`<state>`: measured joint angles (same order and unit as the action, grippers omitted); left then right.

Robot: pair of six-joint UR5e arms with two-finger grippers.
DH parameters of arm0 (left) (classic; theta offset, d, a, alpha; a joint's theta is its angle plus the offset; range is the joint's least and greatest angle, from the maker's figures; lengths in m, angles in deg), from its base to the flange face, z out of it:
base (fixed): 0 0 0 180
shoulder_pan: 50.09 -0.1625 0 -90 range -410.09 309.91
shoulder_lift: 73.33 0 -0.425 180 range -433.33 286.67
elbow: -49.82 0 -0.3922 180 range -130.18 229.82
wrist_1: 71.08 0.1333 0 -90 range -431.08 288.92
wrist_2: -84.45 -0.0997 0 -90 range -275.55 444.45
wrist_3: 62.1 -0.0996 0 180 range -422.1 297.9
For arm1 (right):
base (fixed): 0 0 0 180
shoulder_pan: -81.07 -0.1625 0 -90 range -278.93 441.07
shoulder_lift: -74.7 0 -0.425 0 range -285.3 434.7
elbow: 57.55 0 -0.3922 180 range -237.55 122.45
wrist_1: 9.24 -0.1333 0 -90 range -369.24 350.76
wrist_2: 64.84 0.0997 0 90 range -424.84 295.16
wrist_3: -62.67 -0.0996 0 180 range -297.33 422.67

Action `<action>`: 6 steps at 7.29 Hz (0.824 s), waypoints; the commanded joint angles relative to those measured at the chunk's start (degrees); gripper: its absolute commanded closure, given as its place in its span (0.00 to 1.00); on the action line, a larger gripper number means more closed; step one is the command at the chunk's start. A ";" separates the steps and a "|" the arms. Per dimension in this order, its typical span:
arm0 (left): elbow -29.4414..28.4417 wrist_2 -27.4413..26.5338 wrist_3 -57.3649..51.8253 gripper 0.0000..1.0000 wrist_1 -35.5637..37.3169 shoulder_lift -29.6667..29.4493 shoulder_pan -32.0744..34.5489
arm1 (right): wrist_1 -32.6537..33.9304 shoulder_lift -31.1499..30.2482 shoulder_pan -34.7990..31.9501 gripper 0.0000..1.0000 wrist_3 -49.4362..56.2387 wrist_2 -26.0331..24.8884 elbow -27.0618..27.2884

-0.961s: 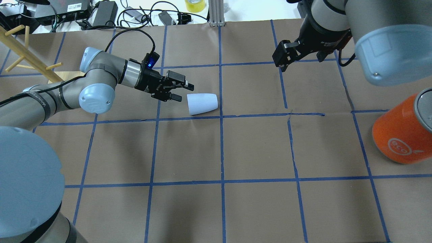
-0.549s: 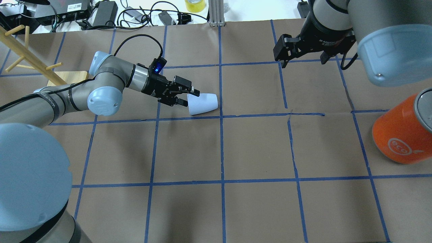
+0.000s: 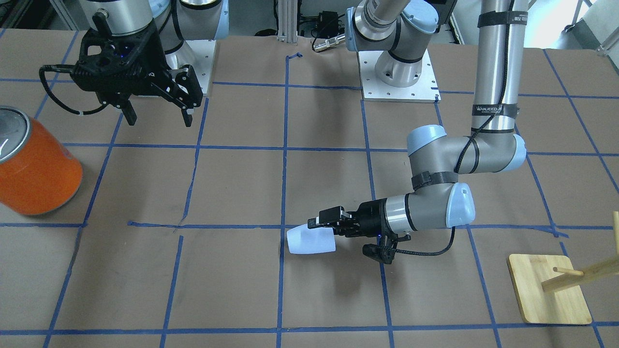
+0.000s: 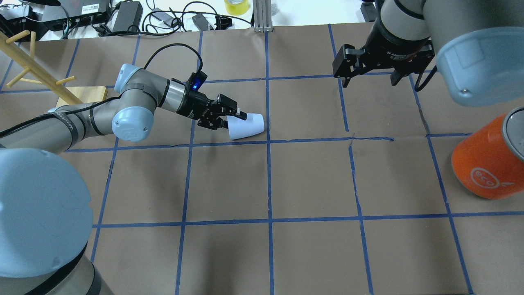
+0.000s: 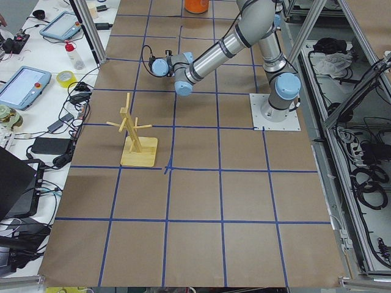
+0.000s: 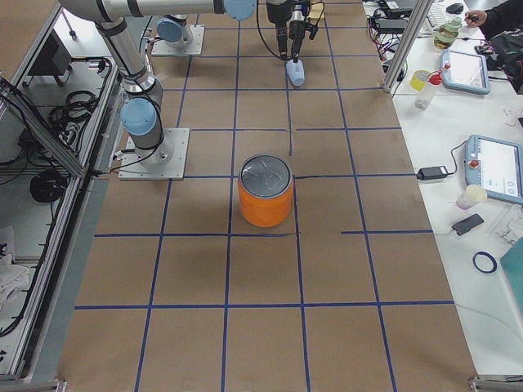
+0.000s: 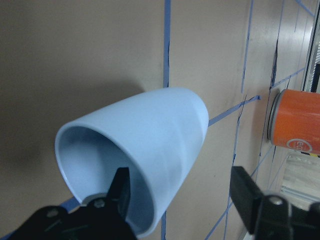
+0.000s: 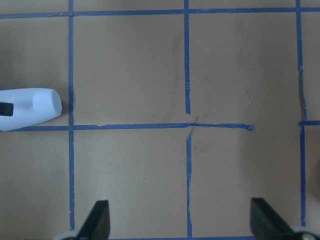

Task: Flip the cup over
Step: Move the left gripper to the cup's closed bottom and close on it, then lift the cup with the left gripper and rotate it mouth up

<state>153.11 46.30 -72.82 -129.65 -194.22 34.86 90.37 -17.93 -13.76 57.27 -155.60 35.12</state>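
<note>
Lavender cup (image 4: 249, 127) on side, mouth left. Left gripper (image 4: 234, 120) spread astride rim; finger (image 7: 121, 192) inside seen only in wrist view. Right gripper (image 4: 370, 77) wide, empty.

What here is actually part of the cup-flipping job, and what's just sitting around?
Part of the job: the cup, lying on its side; the left claw, open, one finger inside the mouth.
Just lying about: the orange can; the wooden peg stand; the right claw, open, holding nothing.
</note>
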 commanded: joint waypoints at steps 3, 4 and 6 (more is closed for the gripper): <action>-0.11 -0.34 5.27 0.99 2.85 0.92 0.04 | 0.32 -0.01 -0.09 0.00 -0.05 0.06 -0.12; -0.20 -0.17 6.14 1.00 2.85 1.53 0.04 | 0.32 -0.01 -0.09 0.00 -0.05 0.06 -0.12; -0.72 -0.34 11.30 1.00 2.94 3.02 0.04 | 0.23 -0.01 -0.17 0.00 0.04 0.06 -0.29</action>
<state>152.80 46.01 -64.90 -126.79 -192.44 34.89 90.63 -17.94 -13.88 57.27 -155.54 34.95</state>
